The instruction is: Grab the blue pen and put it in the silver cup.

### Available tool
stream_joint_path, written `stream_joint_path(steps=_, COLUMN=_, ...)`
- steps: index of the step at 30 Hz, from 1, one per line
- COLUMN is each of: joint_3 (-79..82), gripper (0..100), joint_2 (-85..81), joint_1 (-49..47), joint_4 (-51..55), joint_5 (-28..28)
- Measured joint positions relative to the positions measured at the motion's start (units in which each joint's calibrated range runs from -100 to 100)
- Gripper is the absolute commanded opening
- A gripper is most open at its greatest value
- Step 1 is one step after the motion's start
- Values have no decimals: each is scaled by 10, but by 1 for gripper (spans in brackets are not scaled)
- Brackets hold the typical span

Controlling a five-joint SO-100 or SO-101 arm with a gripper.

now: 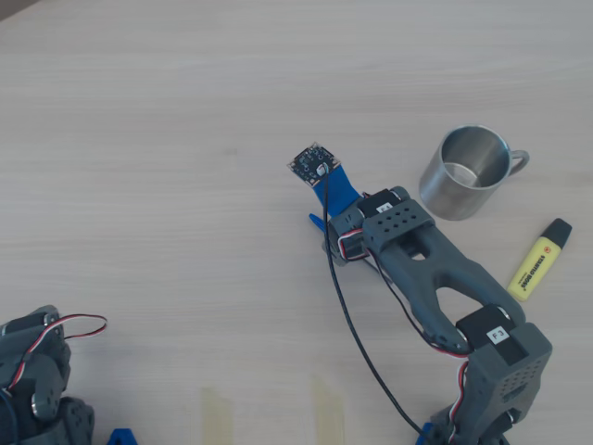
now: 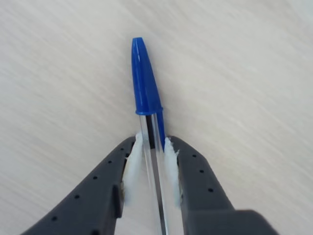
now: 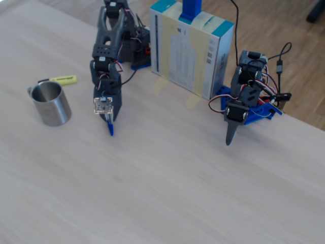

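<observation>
My gripper (image 2: 151, 143) is shut on the blue pen (image 2: 145, 83). Its white pads (image 2: 131, 164) press the clear barrel from both sides just behind the blue cap, and the cap sticks out past the fingertips. In the fixed view the gripper (image 3: 108, 118) points down at the table, with the pen's cap (image 3: 110, 127) showing below it. The silver cup (image 3: 51, 104) stands upright to its left, a short gap away. From overhead the cup (image 1: 447, 193) is up and right of the wrist, and only a blue bit of the pen (image 1: 317, 221) shows.
A yellow highlighter (image 1: 539, 260) with a black cap lies beyond the cup, also visible in the fixed view (image 3: 63, 79). A second arm (image 3: 244, 104) rests at the right, and a cardboard box (image 3: 190, 48) stands at the back.
</observation>
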Motion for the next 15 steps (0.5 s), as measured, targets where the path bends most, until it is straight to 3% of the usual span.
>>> stream_joint_path(steps=5, joint_3=-1, gripper=3, joint_2=0, joint_1=0, joint_4=0, joint_5=0)
stream_joint_path(steps=15, joint_3=-1, gripper=2, joint_2=0, joint_1=0, joint_4=0, joint_5=0)
